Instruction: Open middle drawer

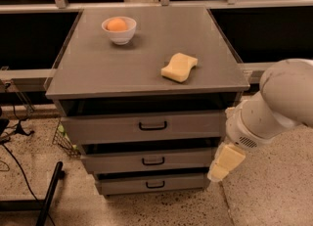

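Squarely below the front edge of the grey cabinet worktop [122,68], between the taller grey front [102,129] above and the narrowest grey front [122,186] beneath: grey flat-fronted middle drawer [112,162], apparently shut, small black loop handle [153,161] at its centre. Under the worktop's front right corner, just off the right end of that drawer front and well apart from the handle: cream-coloured two-finger gripper [224,164] on a white arm [274,107]. Grip state: cannot tell.

Judged as the approach, drawer not yet opened. To do it well: travel along below the front edge toward its middle, level with the loop, come in square, catch the loop only, then pull straight out, away from the back edge. Avoid the upper handle.

Near the back left corner, white bowl [119,35] holding an orange fruit [117,24]; toward the front right corner, yellow sponge [179,67]. Likely to shift under a jerk, so pull smoothly.
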Controlling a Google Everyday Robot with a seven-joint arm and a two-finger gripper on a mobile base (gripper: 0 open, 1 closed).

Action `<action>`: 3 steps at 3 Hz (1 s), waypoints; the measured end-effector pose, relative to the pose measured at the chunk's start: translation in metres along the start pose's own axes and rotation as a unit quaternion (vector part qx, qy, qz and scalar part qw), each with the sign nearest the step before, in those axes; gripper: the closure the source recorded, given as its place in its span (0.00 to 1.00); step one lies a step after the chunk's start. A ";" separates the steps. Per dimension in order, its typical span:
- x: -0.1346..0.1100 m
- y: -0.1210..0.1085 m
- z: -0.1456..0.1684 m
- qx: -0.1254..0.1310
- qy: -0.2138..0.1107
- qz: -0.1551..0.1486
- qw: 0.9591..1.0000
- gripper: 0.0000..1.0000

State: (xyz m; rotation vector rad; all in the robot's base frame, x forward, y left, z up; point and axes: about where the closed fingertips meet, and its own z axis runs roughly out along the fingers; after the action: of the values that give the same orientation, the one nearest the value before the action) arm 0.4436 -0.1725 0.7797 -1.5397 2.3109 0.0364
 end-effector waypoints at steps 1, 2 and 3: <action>0.000 0.000 0.000 0.000 0.000 0.000 1.000 0.00; 0.005 0.010 0.036 -0.018 -0.021 0.024 0.999 0.00; 0.006 0.039 0.119 -0.064 -0.067 0.064 0.994 0.00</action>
State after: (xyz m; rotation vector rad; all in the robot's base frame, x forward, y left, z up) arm 0.4404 -0.1363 0.6601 -1.3973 2.3351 0.3169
